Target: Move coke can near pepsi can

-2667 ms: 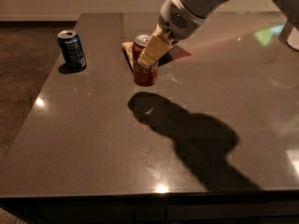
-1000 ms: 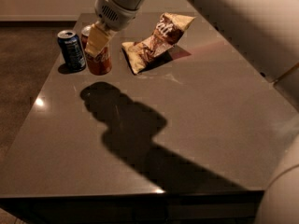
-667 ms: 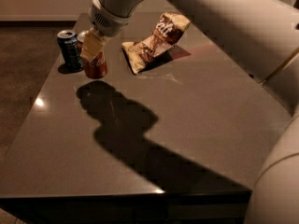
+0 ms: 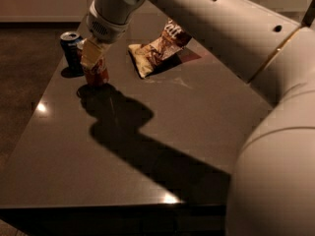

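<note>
While tight on coke can point(image 4: 97, 74), gripper point(image 4: 90, 53) beside pepsi can point(image 4: 70, 46)

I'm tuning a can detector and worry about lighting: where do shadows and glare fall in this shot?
Camera view: dim, warm light. The arm's broad shadow spreads over the table from under the coke can, which the gripper holds beside the pepsi can at far left. Small glare spots sit near the left and front edges. The chip bag is lit.
</note>
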